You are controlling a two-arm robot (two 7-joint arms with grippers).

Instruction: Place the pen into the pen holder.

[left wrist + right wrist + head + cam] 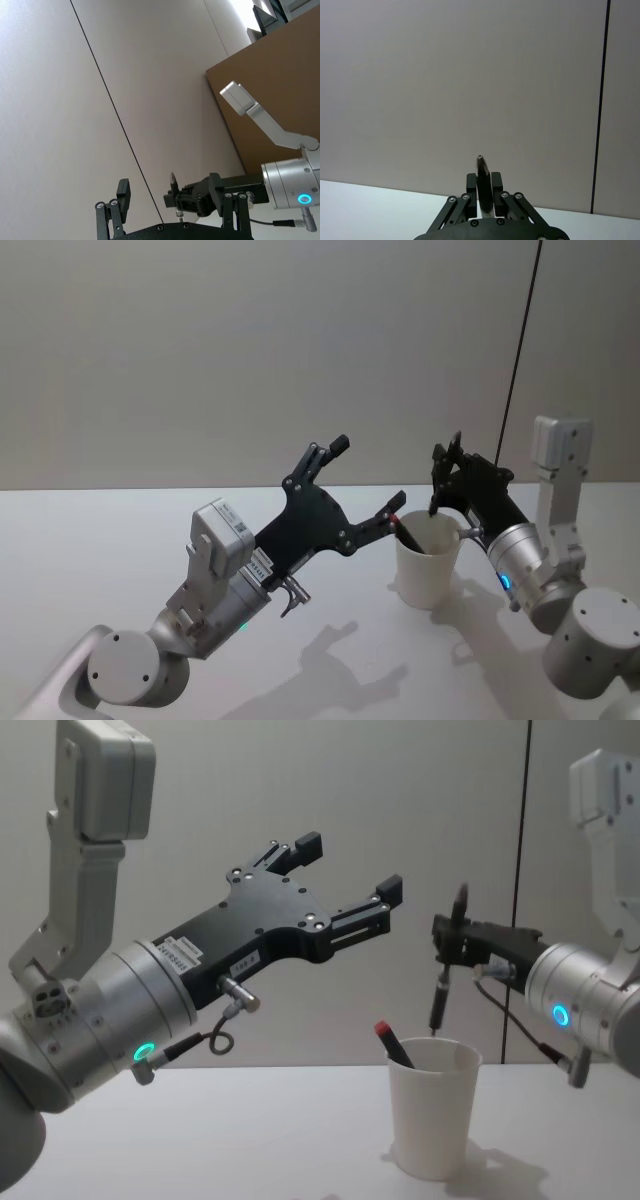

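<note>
The right gripper [447, 932] is clenched on a dark pen [441, 975], holding it upright just above the white pen holder [432, 1105] on the table [120, 540]. A red-capped pen [392, 1043] already leans inside, toward nine o'clock. At ten o'clock from the cup, the left gripper [347, 865] hovers with fingers spread.
</note>
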